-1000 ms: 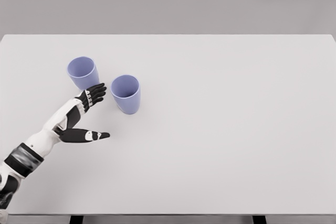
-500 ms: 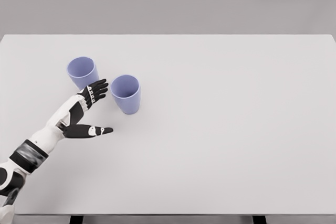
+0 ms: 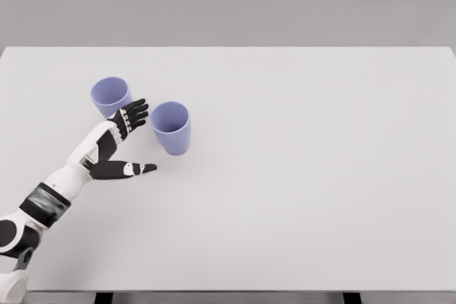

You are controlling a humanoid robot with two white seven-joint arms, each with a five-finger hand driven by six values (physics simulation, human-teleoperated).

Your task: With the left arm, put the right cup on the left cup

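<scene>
- Two lilac cups: left cup [image 3: 111, 97], right cup [image 3: 171, 127], both upright, mouths up, on the surface [image 3: 299, 176].
- Left robot hand [image 3: 121, 144] spread, released, just beside the right cup.

Left arm extended from lower left, left robot hand [image 3: 120, 144] spread, thumb splayed

right cup [image 3: 171, 127]: matt, maybe plastic | left cup [image 3: 112, 97]: same | table [image 3: 299, 176]: smooth matt
</scene>
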